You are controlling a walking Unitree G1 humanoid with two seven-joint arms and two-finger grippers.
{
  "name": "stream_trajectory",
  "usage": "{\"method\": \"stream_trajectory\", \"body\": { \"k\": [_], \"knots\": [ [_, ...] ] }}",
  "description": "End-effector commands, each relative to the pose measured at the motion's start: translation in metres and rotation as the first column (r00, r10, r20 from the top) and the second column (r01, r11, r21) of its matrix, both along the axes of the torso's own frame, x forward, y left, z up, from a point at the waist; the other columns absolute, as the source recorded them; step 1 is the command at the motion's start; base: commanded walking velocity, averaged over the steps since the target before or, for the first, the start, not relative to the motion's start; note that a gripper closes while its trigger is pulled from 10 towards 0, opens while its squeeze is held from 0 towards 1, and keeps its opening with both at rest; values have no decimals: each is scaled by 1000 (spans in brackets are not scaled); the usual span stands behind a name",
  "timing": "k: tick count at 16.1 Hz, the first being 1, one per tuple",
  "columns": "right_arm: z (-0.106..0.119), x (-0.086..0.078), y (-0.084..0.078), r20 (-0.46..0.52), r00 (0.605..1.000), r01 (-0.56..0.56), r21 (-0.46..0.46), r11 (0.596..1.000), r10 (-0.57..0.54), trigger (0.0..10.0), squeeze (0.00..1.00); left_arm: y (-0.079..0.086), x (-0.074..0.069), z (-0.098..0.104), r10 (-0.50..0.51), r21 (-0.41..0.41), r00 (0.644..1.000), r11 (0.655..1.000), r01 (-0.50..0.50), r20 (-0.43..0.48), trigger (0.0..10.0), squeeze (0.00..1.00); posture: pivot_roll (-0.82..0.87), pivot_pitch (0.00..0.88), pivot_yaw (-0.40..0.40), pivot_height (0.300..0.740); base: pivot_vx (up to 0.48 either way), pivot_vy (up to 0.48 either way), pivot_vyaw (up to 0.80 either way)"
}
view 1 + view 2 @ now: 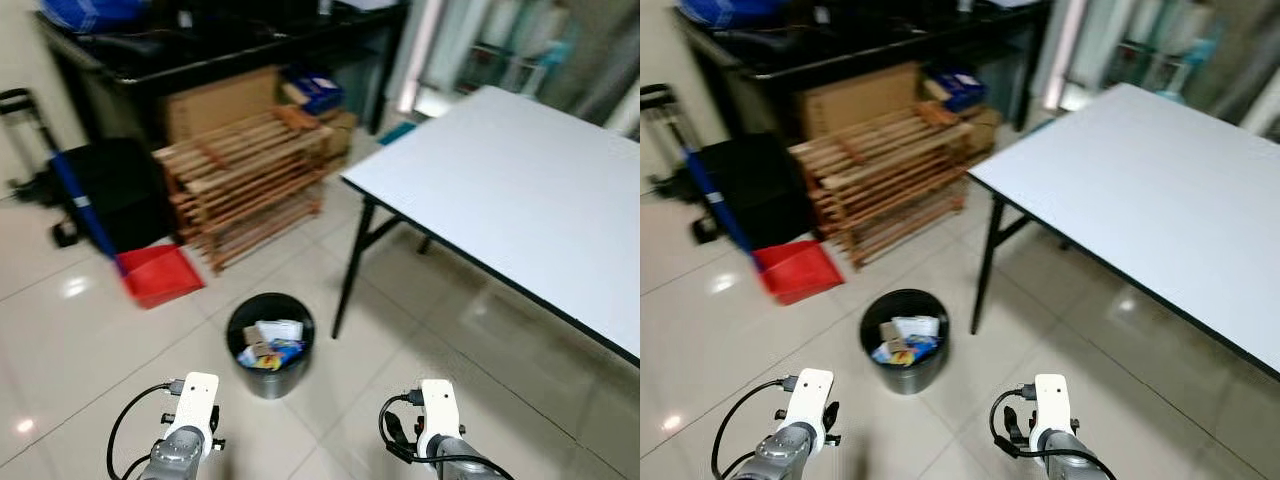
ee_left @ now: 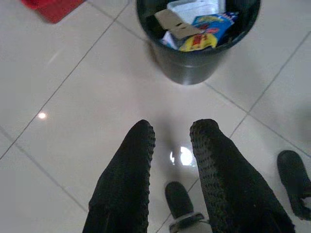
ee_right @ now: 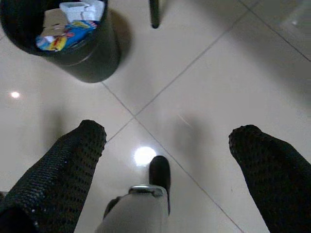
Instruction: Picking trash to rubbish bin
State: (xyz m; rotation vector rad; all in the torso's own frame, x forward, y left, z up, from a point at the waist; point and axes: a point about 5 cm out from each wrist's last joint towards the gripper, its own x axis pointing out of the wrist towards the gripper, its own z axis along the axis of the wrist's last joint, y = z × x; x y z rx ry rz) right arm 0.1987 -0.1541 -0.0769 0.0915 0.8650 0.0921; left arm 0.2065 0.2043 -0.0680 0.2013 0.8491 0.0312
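A black round rubbish bin [image 1: 270, 348] stands on the tiled floor just ahead of me, between my two arms. It holds a white box, a piece of cardboard and a blue and yellow wrapper [image 2: 204, 36]. My left gripper [image 2: 173, 128] hangs over the floor short of the bin, its fingers [image 2: 129, 179] a narrow gap apart with nothing between them. My right gripper [image 3: 169, 133] hangs to the right of the bin [image 3: 73, 53], fingers spread wide and empty.
A white folding table [image 1: 500, 190] fills the right side, its black leg [image 1: 350, 270] close beside the bin. A wooden slatted rack [image 1: 250, 180], a red dustpan [image 1: 158, 273] and a black bag [image 1: 115, 190] lie behind the bin at the left.
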Motion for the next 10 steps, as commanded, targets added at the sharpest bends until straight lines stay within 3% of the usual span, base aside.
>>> {"method": "stream_trajectory", "body": {
  "k": [1, 10],
  "knots": [
    [-2, -3, -2, -19, 1000, -2, -2, 1000, 2, 10000, 0, 0, 1, 1, 1, 3, 1000, 1000, -1, 4, 10000, 0, -18, 11, -59, 740, 0, 0, -800],
    [-2, -3, -2, -24, 1000, -6, -2, 1000, 6, 10000, 0, 1, -1, 0, -12, 36, 1000, 999, 13, -12, 10000, 0, -11, 17, -60, 740, 0, 0, -800]
  ]
}}
